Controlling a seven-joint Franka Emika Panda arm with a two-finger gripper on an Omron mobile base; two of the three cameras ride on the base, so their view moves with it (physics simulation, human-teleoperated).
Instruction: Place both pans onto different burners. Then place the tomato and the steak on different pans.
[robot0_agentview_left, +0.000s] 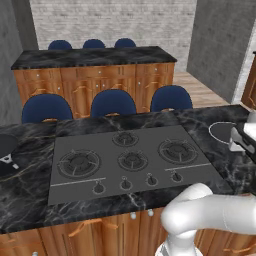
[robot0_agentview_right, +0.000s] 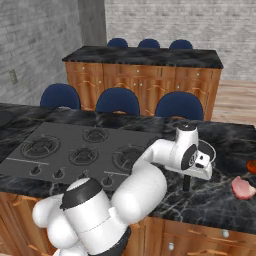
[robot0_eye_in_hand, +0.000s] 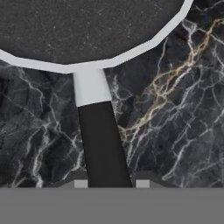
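Black marble counter carries the cooktop with its burners bare, and right of it the silver-rimmed pan. The gripper is clamped on the pan's dark handle. Steak and tomato lie near the counter's right end, apart from the pan.

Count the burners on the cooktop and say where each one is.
4. Left burner, large; right burner, large; back centre burner, small; front centre burner, just before it. The cooktop lies in full sight, so none seems hidden.
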